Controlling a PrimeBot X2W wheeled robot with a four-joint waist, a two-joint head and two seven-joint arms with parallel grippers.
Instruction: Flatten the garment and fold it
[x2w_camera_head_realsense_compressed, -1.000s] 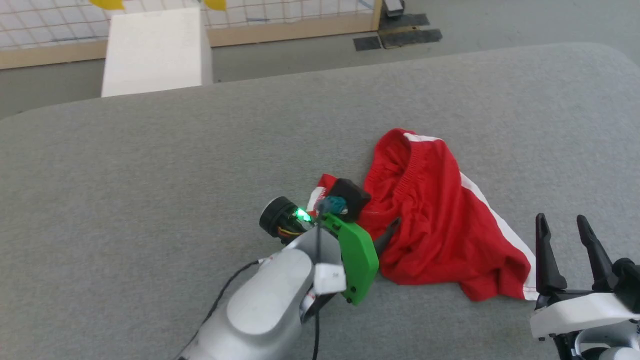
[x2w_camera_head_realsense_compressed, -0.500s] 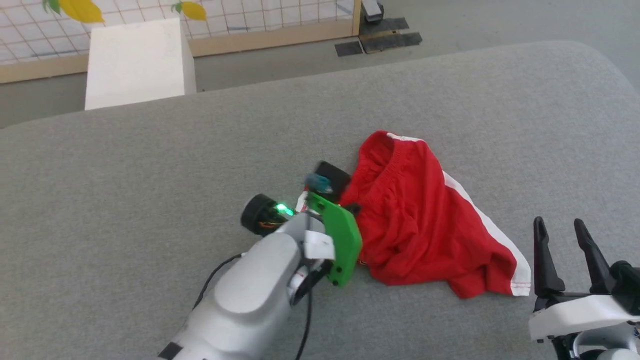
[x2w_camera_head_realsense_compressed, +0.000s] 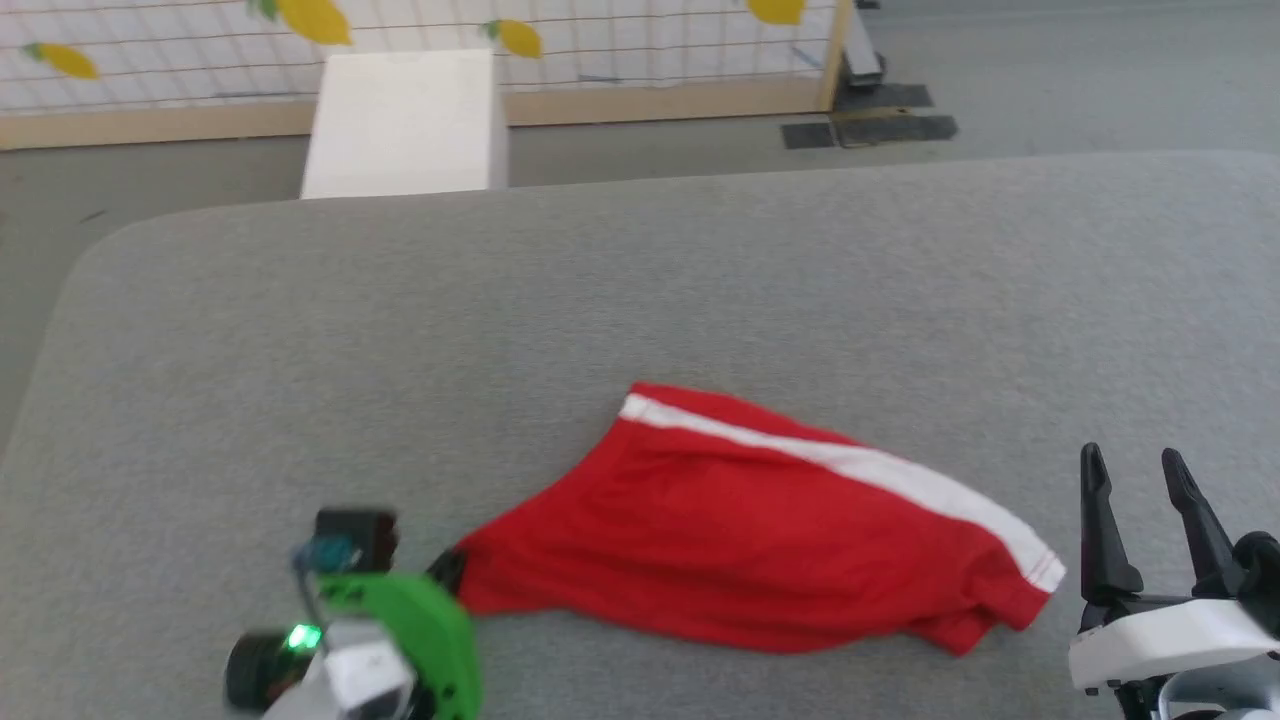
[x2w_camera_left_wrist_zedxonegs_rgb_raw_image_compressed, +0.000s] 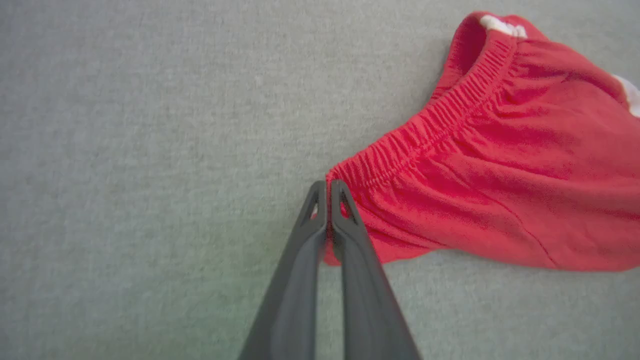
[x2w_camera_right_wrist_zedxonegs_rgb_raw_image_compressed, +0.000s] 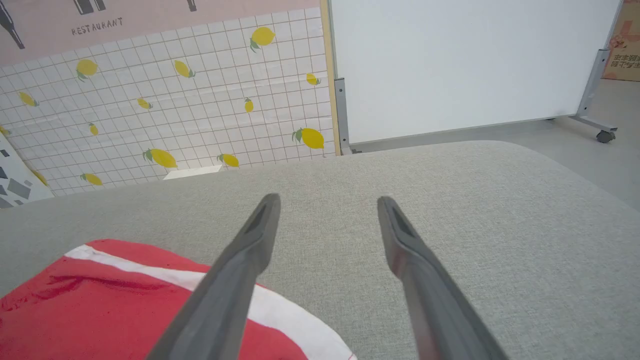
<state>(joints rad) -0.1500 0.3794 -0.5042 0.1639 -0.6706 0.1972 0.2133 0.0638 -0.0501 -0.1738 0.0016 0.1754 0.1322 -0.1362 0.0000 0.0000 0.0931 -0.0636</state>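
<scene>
The left gripper (x2w_camera_left_wrist_zedxonegs_rgb_raw_image_compressed: 328, 186) is seen with its two dark fingers pressed together, and the elastic waistband edge of the garment (x2w_camera_left_wrist_zedxonegs_rgb_raw_image_compressed: 490, 165) is pinched between their tips. From the tips the red cloth is drawn out away from this gripper and laid on the grey padded surface (x2w_camera_left_wrist_zedxonegs_rgb_raw_image_compressed: 125, 150). A white stripe (x2w_camera_head_realsense_compressed: 830, 455) is shown along its far edge. Near the garment's other end the right gripper (x2w_camera_head_realsense_compressed: 1135, 465) is held with fingers parted, nothing between them.

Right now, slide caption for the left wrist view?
Left fingers pinched shut on the elastic waistband corner of the red shorts, which lie on the grey cloth-covered surface.
</scene>
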